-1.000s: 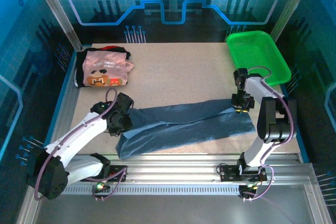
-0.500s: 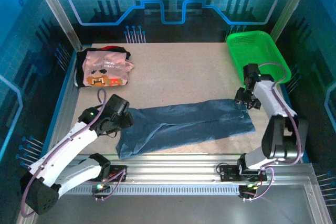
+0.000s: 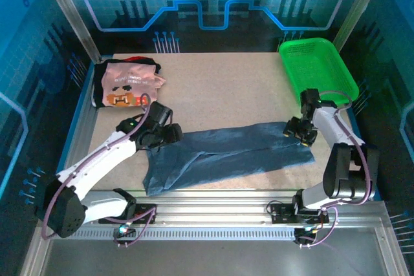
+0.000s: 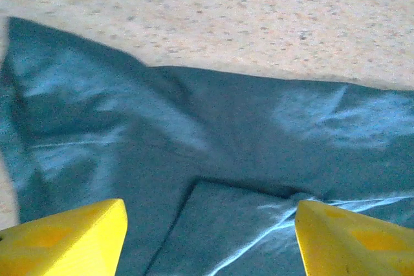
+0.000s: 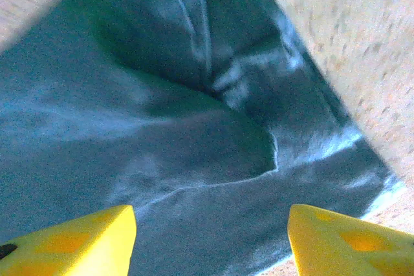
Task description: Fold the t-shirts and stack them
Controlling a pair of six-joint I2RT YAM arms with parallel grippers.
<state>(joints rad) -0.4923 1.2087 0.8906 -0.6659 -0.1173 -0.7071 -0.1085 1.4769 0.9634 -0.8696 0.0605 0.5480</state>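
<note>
The slate-blue t-shirt (image 3: pixel 233 153) lies as a long, folded strip across the near half of the table (image 3: pixel 220 88). The left gripper (image 3: pixel 171 135) hovers over its left end, fingers spread apart with nothing between them. The right gripper (image 3: pixel 300 134) is over its right end, likewise spread wide. The pink printed t-shirt (image 3: pixel 129 85) rests on a black t-shirt (image 3: pixel 98 92) in the far left corner.
</note>
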